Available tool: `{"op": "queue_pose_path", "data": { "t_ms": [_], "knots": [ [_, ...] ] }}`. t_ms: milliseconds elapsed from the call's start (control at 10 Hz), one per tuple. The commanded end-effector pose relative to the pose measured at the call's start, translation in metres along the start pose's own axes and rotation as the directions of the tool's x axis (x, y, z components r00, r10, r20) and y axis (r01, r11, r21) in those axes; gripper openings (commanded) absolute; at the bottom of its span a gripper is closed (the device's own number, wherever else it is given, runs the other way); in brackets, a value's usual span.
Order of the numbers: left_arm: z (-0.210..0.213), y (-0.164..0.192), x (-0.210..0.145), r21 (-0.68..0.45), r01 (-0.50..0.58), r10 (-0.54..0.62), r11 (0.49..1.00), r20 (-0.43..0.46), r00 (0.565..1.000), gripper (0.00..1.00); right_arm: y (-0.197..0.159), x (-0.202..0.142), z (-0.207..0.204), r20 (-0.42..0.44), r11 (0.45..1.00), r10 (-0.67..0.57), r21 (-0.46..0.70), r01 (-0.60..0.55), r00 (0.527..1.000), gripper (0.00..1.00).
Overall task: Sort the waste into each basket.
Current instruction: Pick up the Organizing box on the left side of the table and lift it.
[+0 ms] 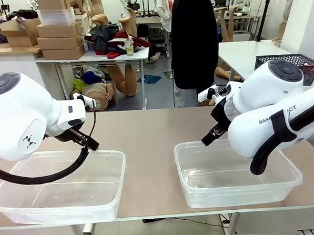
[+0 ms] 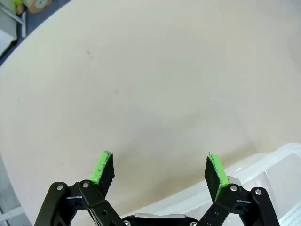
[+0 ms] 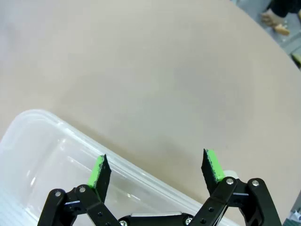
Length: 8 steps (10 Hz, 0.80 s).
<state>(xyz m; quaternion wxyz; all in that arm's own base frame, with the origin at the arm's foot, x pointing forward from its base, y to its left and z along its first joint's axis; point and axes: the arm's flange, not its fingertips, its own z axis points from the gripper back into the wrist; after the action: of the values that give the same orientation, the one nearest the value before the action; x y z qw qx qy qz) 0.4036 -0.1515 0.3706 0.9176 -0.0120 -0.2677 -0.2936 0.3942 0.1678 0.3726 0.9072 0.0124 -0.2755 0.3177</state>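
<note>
- Clear, lipped left tub [image 1: 61,206] is sitting partly hidden behind the left arm [image 1: 15,122], and the right tub [image 1: 229,192] behind the right arm [image 1: 273,116].
- Left hand [image 2: 160,165] and right hand [image 3: 157,162] are hanging released above the worktop [image 1: 147,134].

Beige table [image 1: 147,128], person in black [image 1: 194,36], dark lattice basket [image 1: 288,61]
</note>
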Motion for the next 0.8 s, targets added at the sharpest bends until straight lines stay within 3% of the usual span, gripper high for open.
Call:
{"op": "queue_pose_path", "data": {
  "t_ms": [0,400,500,600,700],
  "knots": [
    [0.0,0.0,0.0,0.0,0.0,0.0,1.0,0.0,1.0,1.0,0.0,0.0,0.0,0.0,1.0,-0.001,0.0,0.001,1.0,1.0],
    [0.0,0.0,0.0,0.0,0.0,0.0,1.0,0.0,1.0,1.0,0.0,0.0,0.0,0.0,1.0,0.0,0.0,0.0,1.0,1.0],
    [0.031,-0.006,0.007,-0.018,0.023,-0.023,1.0,0.018,1.0,1.0,0.001,0.008,0.036,0.049,0.999,0.035,0.025,-0.036,0.998,1.0],
    [0.076,-0.009,0.014,-0.007,-0.037,0.037,0.999,0.09,0.995,1.0,0.005,0.013,0.079,0.123,0.998,0.059,-0.007,-0.059,0.991,1.0],
    [0.124,-0.017,0.013,-0.043,-0.014,0.021,0.999,0.169,0.985,1.0,0.012,0.01,0.118,0.157,0.995,0.069,-0.076,-0.057,0.985,1.0]
  ]
}}
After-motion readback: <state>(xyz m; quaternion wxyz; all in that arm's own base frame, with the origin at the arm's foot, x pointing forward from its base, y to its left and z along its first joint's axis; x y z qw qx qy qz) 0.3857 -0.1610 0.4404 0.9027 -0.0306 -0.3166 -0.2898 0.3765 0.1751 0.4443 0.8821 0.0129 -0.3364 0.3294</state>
